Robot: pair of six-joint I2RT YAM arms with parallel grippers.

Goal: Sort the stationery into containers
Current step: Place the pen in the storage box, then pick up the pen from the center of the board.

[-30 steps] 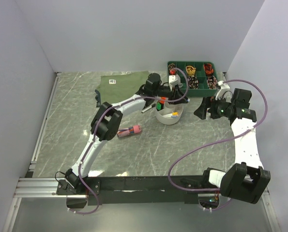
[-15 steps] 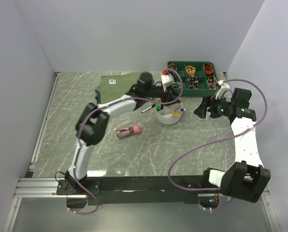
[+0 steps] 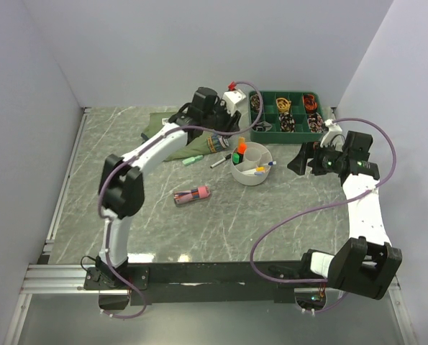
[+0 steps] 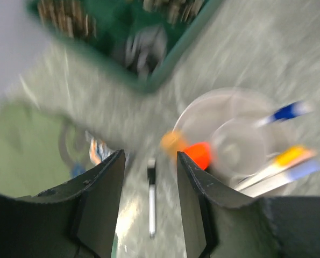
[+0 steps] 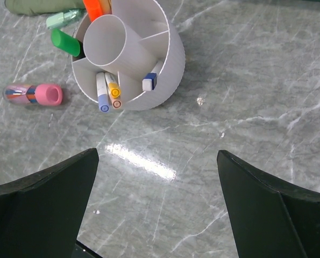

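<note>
- White tub point(image 5: 168, 70): round and divided, standing upright on the table point(image 3: 271, 223) near its far right, just in front of the dark green tray point(image 3: 285, 115).
- Contents: an orange highlighter point(image 5: 98, 6) and a green highlighter point(image 5: 64, 42) share one compartment. Thin white pens point(image 5: 107, 91) with blue, yellow and orange caps lean in another, and a blue-capped pen point(image 5: 150, 81) stands in a third.
- Loose stationery: a pink-capped clear case lies well to the left of the tub, a thin dark pen point(image 3: 219, 163) just beside it, and a pale green pen point(image 3: 193, 159) at the edge of the olive shirt point(image 3: 163, 122). A small coloured piece point(image 3: 216, 144) by the shirt is too blurred to name.
- Left gripper point(image 4: 150, 157): raised over the ground between shirt and tub, fingers partly apart with nothing between them; the dark pen lies on the table below the gap.
- Right gripper point(image 5: 160, 215): spread wide and empty, hanging to the right of the tub.
- Progress, as a judgement: somewhat over half sorted, with about four pieces to collect.
</note>
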